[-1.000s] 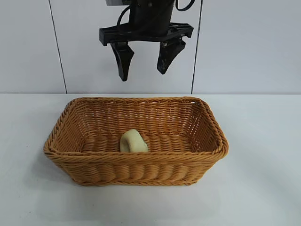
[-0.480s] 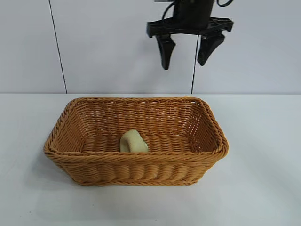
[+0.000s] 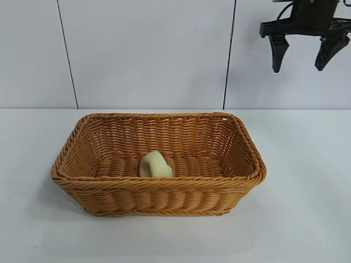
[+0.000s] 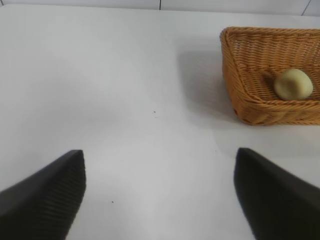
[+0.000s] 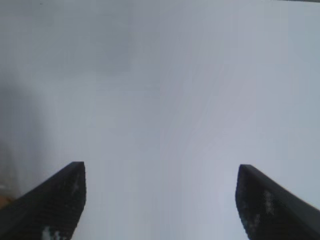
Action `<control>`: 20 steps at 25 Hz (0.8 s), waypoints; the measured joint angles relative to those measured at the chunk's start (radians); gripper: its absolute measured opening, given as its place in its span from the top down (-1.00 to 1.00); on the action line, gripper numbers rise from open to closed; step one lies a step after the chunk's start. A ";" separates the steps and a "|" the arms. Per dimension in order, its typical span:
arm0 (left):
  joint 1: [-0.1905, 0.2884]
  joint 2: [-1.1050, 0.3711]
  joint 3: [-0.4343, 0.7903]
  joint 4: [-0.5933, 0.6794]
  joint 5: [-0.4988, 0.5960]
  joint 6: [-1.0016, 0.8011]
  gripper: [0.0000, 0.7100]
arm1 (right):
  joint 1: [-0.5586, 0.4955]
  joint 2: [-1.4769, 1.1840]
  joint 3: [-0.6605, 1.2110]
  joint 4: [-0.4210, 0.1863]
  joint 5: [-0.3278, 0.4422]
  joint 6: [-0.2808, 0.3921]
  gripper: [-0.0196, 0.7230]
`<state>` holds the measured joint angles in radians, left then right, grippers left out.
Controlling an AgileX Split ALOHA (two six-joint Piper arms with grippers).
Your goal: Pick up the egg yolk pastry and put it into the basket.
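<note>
No text, label, brand, number or sign can be read anywhere.

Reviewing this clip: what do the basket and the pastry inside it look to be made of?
Basket: woven wicker or rattan, orange-brown, slightly glossy; the interlaced strands and braided rim show clearly, though it could be plastic imitation. Pastry: pale cream-yellow, smooth and matte, with no crumbs or cracks, so it may be a foam or plastic replica rather than real dough; the look cannot settle it.

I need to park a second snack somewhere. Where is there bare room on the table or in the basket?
The table is bare all around the basket. Inside, the egg yolk pastry takes the front middle; the floor on both sides of it is free. The open right gripper hangs high at the right.
</note>
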<state>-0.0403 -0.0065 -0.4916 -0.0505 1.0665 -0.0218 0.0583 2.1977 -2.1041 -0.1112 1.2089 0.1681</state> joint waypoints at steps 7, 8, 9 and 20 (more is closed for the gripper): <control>0.000 0.000 0.000 0.000 0.000 0.000 -0.78 | -0.014 -0.022 0.066 0.015 -0.002 -0.041 -0.58; 0.000 0.000 0.000 0.000 0.000 0.000 -0.78 | -0.014 -0.033 0.093 0.016 -0.002 -0.047 -0.58; 0.000 0.000 0.000 0.000 0.000 0.000 -0.78 | -0.014 -0.051 0.125 0.020 -0.003 -0.049 -0.58; 0.000 0.000 0.000 0.000 0.000 0.000 -0.78 | -0.014 -0.386 0.698 0.111 -0.003 -0.102 -0.58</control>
<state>-0.0403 -0.0065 -0.4916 -0.0505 1.0665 -0.0218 0.0441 1.8117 -1.4063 0.0000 1.2060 0.0661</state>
